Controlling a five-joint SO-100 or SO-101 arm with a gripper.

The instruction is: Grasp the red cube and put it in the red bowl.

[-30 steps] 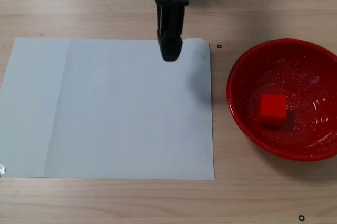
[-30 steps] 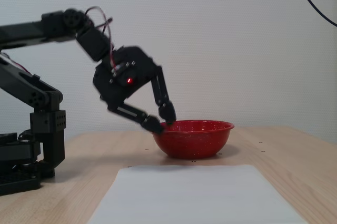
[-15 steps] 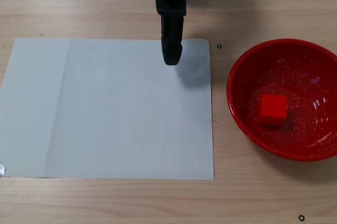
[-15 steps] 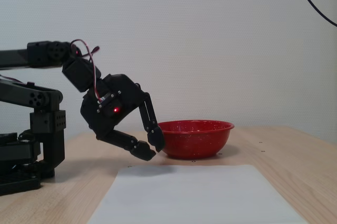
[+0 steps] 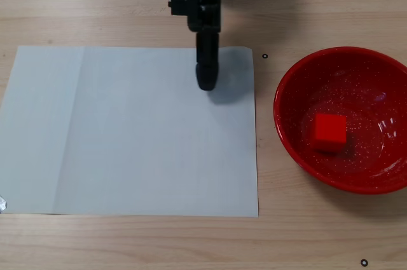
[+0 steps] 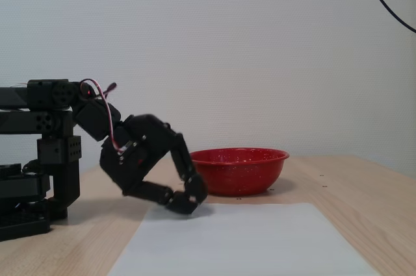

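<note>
The small red cube (image 5: 329, 131) lies inside the large glossy red bowl (image 5: 299, 86), left of the bowl's middle, in a fixed view from above. In a fixed view from the side the bowl (image 6: 238, 171) stands on the table and its wall hides the cube. My black gripper (image 5: 206, 82) is shut and empty, folded back low over the far edge of the white paper, well left of the bowl. From the side, the gripper (image 6: 188, 202) rests with its tips together just above the paper.
A white sheet of paper (image 5: 127, 136) covers the middle of the wooden table. The arm's base (image 6: 32, 178) stands at the left in the side view. Small black marks (image 5: 265, 56) dot the table.
</note>
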